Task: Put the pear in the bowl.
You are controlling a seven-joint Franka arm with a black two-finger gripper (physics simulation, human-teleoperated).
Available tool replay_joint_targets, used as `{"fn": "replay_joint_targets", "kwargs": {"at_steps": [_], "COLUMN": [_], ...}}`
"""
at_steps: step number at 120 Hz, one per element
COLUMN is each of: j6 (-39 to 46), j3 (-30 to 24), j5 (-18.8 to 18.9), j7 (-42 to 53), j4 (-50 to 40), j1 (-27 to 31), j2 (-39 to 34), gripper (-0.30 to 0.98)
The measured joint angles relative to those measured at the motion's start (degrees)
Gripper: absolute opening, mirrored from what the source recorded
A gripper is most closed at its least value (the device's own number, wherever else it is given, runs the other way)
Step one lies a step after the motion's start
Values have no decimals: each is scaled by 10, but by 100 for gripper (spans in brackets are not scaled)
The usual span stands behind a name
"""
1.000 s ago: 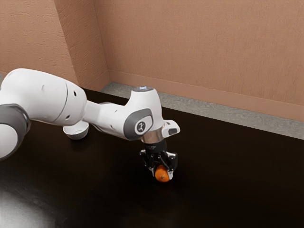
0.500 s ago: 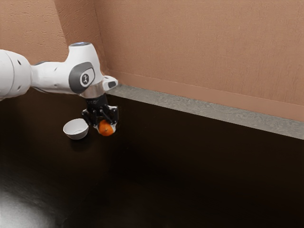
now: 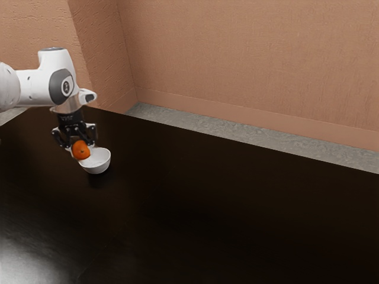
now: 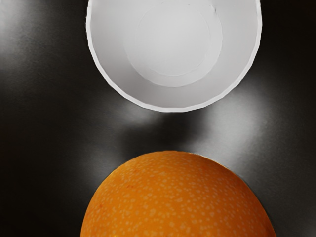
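Note:
My gripper (image 3: 80, 148) is shut on a round orange fruit (image 3: 82, 150), held off the table at the exterior view's left. The fruit overlaps the left part of the white bowl (image 3: 98, 162) in that view. In the wrist view the speckled orange fruit (image 4: 177, 197) lies just under my hand, and the bowl (image 4: 173, 44) beyond it shows a bare inside, with dark table between their outlines. I see no pear; the held thing looks like an orange.
The dark table (image 3: 225, 201) stretches toward the exterior view's right. Its back edge runs along a grey floor (image 3: 237, 138), with a tan wall (image 3: 249, 59) behind.
My gripper has carried the orange fruit toward the exterior view's left and upward in that view, past the bowl's right side to its left part. The bowl has stayed put.

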Motion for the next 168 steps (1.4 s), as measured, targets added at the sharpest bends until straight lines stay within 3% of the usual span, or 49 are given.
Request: {"fn": "replay_joint_targets", "kwargs": {"at_steps": [19, 50, 69, 124, 168], "j6": [-2, -8, -17, -44, -64], "j3": [-2, -7, -34, -107, -116], "j5": [-30, -56, -78, -87, -99], "j7": [29, 69, 93, 147, 194], "j4": [55, 107, 150, 256, 262], "j1": [28, 38, 73, 165, 174], "j2": [67, 114, 154, 222, 219], "gripper": [13, 13, 13, 14, 54]}}
